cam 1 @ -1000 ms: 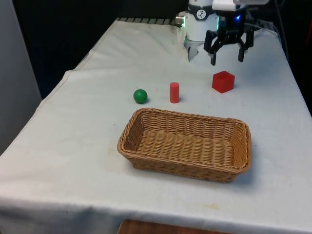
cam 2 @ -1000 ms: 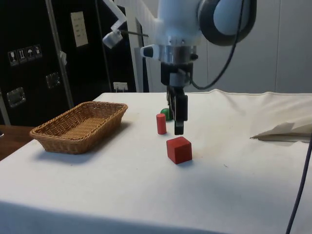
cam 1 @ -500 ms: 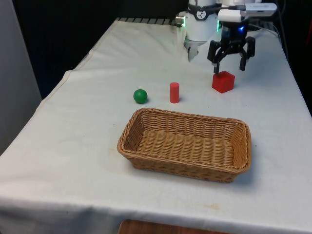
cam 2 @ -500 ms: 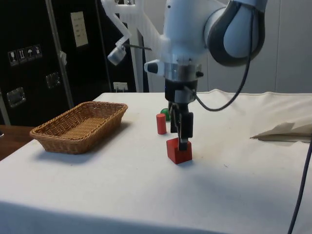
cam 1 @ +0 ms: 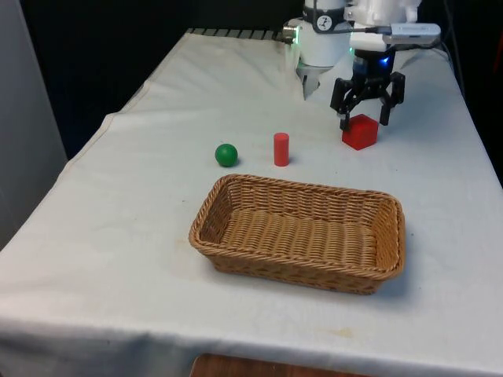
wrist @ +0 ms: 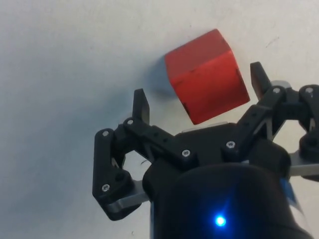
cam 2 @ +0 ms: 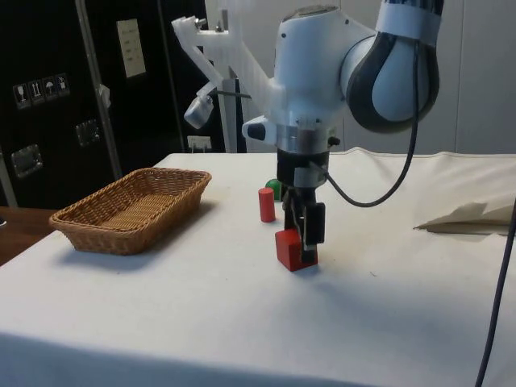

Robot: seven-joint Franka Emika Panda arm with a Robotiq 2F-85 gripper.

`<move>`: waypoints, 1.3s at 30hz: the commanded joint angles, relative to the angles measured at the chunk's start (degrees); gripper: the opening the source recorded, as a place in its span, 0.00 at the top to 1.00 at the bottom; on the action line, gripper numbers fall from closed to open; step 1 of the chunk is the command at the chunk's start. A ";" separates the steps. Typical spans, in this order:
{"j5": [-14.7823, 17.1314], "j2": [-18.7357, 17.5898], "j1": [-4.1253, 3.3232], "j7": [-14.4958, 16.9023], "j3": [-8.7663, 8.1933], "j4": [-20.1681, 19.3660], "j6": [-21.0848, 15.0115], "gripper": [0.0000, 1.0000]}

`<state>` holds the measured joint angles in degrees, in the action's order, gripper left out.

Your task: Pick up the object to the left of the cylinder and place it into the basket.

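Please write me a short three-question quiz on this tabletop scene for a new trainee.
1. True or false: the gripper is shut on the green ball.
2. Which object stands between the green ball and the red cube in the front view?
A. the wicker basket
B. the red cylinder
C. a blue cup
3. Fill in: the wicker basket holds ____ objects.

Key
1. False: the fingers stand open on either side of the red cube, which rests on the white cloth.
2. B.
3. No: all three objects lie on the cloth outside it.
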<state>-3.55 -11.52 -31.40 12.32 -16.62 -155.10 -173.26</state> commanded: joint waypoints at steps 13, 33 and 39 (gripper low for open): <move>0.00 -0.29 0.23 1.15 -0.46 0.00 -0.06 0.98; 0.40 0.80 1.03 1.09 -1.20 1.66 0.29 0.98; 0.46 0.86 1.32 0.92 -1.72 3.15 0.57 0.98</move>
<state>-3.50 -11.12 -30.37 13.24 -18.51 -152.29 -173.26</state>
